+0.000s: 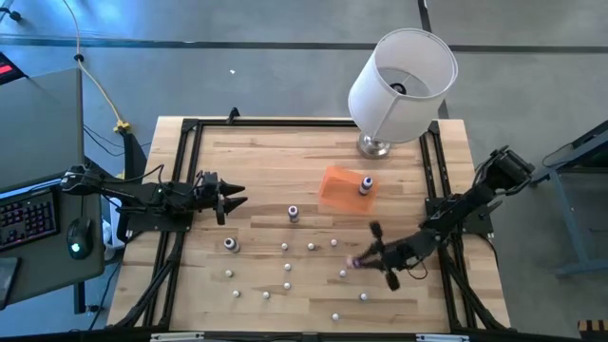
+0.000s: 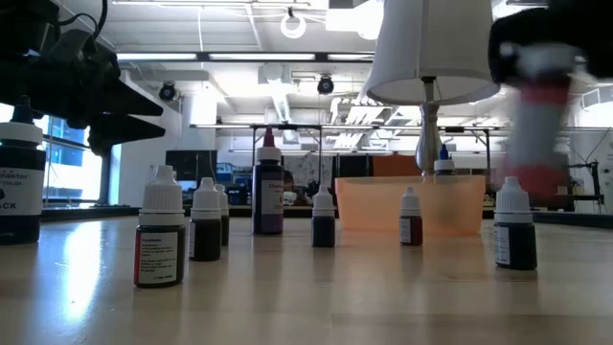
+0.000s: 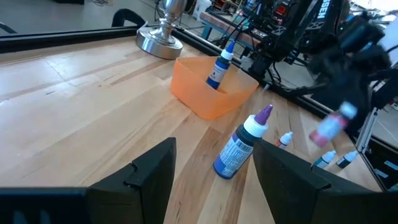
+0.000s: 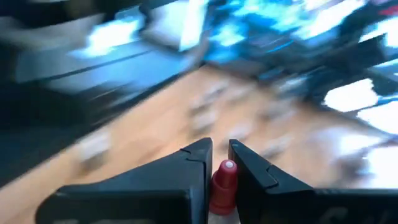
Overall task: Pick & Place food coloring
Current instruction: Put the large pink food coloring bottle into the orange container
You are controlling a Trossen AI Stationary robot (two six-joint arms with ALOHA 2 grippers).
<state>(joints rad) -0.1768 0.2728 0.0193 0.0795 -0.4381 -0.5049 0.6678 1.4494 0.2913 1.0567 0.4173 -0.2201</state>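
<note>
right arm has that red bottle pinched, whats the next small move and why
Probably carry it toward the orange tray. The right gripper is shut on the red bottle, which shows lifted off the table in the low view, and the tray already holds one blue-capped bottle. The left gripper waits open at the table's left side.

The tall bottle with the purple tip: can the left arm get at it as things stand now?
Probably yes. The left tool is open and points at the tall bottle, which stands upright just ahead between its fingers. Only bare table lies between them. The tray sits farther back.
</note>
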